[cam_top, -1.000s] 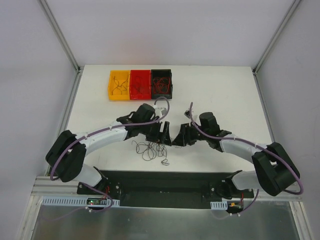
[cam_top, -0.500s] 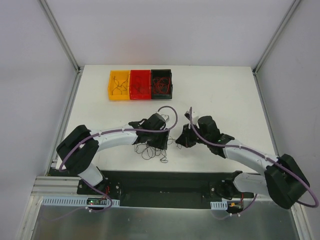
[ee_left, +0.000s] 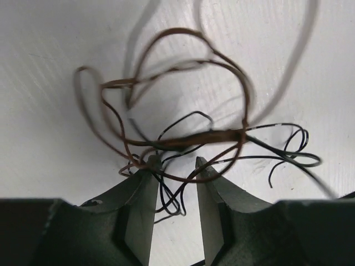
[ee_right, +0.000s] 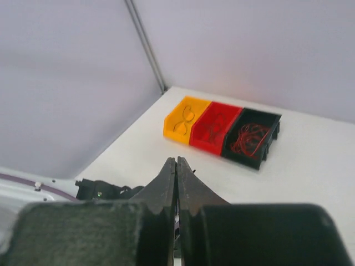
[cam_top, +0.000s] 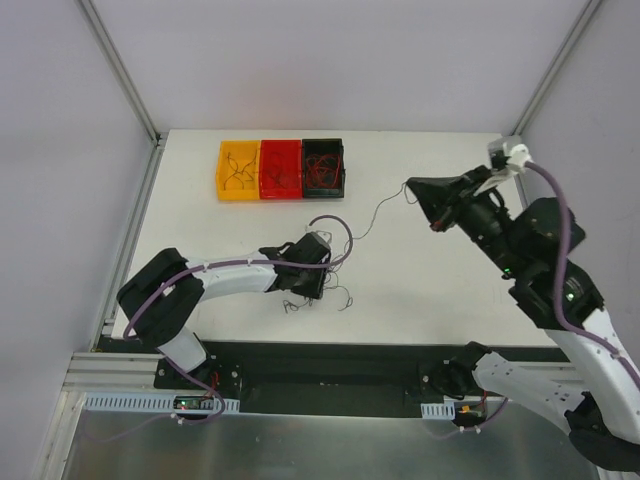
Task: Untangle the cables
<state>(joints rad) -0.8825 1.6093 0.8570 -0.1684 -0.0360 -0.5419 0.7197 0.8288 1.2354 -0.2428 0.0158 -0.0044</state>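
We see the tangle of hair-thin, curly brown and black cables [ee_left: 205, 136] lying on the white table [cam_top: 450, 290], close to its near edge and a little left of centre. The left gripper [ee_left: 175, 163] sits low over the tangle, its jaws slightly apart with several loops passing between them.

One strand [cam_top: 375, 214] rises from the tangle toward the far right, pinched in the tightly closed right gripper [cam_top: 410, 188], which we find raised well above the table.

A broad stretch of white tabletop lies between the tangle and the right edge.

Near the far edge, left of centre, a yellow plastic bin [cam_top: 240, 196], a red one [cam_top: 281, 195] and a black one [cam_top: 324, 192] stand touching in a row, well apart from the tangle.
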